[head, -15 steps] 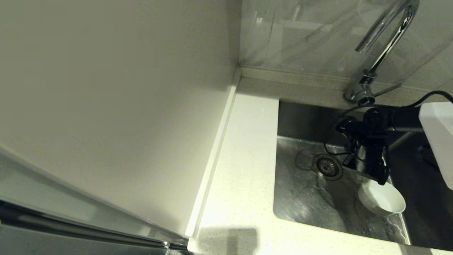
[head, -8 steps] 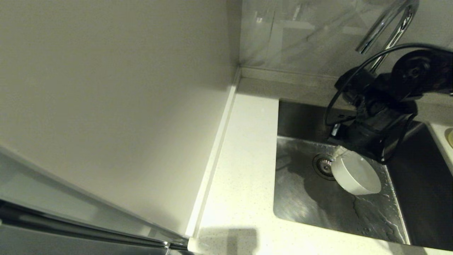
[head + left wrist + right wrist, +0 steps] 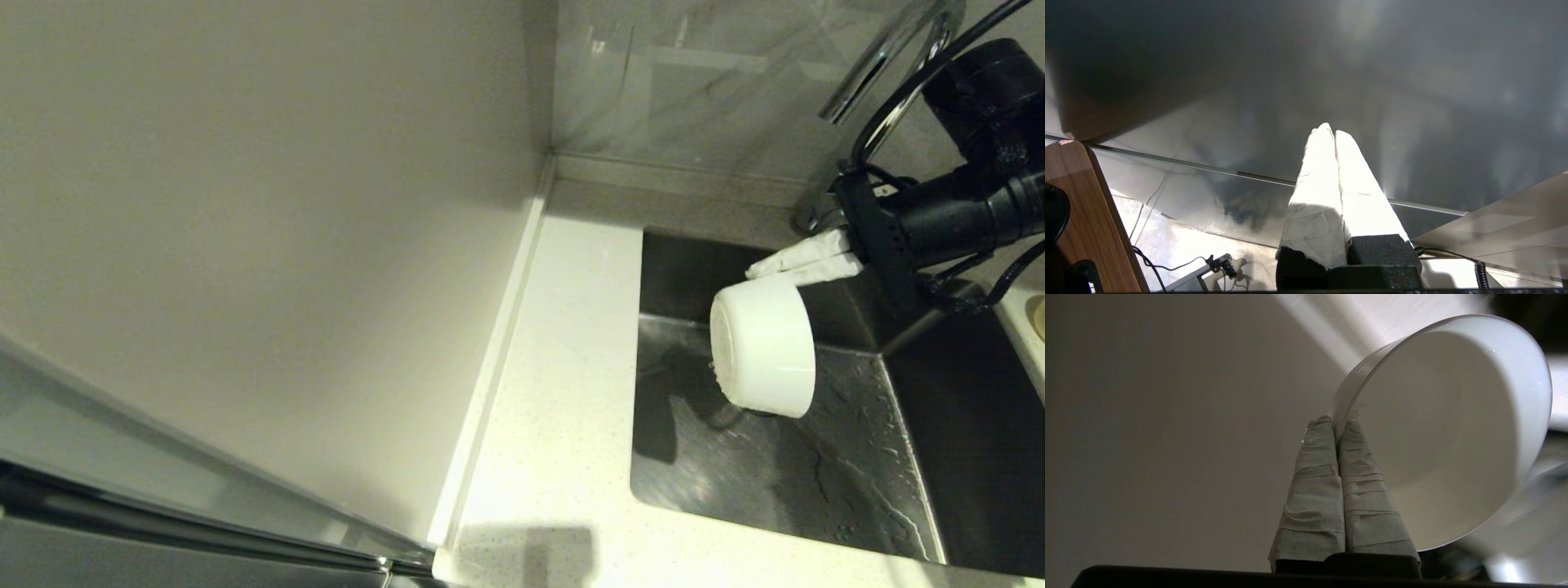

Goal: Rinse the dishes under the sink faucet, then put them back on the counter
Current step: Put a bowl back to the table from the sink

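your right pincer (image 3: 755,272) is clamped on the rim of the white bowl (image 3: 763,343), its two tape-wrapped fingers (image 3: 1327,486) pressed flat together with the bowl's thin wall between them. in the right wrist view the rim sits just at the fingertips and the bowl's open inside faces the camera. from the head view the bowl hangs on its side in the air, its foot turned toward the bench (image 3: 563,392) and its mouth turned toward the right of the sink (image 3: 824,482), clear of the basin floor. the pincer reaches in level from the right, with the black wrist and its cables behind it.

below the bowl you have the wet steel floor of the sink, streaked with water, and the bowl's shadow falls on the basin's left part. the faucet (image 3: 886,73) arches up behind the arm, its base mostly hidden by the wrist. the white speckled bench runs along the sink's left and front edges, up to the wall.

your left pincer (image 3: 1335,134) shows only in its own wrist view, away from the sink, fingers pressed together on nothing.
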Motion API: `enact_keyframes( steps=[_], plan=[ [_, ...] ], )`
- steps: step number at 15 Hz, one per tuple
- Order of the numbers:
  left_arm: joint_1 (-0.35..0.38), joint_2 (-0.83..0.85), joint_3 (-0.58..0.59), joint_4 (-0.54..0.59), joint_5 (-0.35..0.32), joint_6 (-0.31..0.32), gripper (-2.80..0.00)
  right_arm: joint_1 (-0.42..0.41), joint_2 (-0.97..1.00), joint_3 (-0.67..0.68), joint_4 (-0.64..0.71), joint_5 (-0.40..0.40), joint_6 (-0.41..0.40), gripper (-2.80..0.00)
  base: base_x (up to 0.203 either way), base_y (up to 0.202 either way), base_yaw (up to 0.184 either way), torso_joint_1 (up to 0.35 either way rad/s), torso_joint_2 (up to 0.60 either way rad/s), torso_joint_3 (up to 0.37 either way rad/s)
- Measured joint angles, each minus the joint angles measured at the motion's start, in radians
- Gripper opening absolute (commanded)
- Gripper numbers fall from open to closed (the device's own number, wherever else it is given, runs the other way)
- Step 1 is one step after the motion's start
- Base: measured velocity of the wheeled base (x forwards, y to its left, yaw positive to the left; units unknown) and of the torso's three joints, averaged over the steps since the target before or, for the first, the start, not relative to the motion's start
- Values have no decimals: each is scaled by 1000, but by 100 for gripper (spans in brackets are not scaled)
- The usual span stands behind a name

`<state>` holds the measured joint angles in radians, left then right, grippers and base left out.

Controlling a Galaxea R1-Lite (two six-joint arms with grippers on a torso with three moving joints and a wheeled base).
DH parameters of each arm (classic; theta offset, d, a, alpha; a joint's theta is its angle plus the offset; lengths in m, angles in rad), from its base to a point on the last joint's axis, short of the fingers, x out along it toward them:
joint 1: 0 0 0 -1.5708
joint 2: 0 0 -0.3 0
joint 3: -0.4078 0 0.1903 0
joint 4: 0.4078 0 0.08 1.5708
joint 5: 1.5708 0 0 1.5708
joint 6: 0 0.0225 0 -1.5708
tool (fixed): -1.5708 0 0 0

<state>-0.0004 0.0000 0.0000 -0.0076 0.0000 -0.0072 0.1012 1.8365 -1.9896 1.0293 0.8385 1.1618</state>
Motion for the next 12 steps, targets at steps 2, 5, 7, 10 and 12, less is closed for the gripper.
enact_keyframes(
  steps=[2,5,7,10,12],
  plan=[
    [0,0,0,0,0,0,-280,-48,22,0,-73,230,180,-280,0,0,0,0,0,0],
    [0,0,0,0,0,0,-280,-75,45,0,-95,305,236,-280,0,0,0,0,0,0],
    [0,0,0,0,0,0,-280,-103,43,0,-95,295,220,-280,0,0,0,0,0,0],
    [0,0,0,0,0,0,-280,-130,11,15,-84,163,101,-280,0,0,0,0,0,0],
    [0,0,0,0,0,0,-280,-132,-25,34,-30,-31,-97,-280,0,0,0,0,0,0]
  ],
)
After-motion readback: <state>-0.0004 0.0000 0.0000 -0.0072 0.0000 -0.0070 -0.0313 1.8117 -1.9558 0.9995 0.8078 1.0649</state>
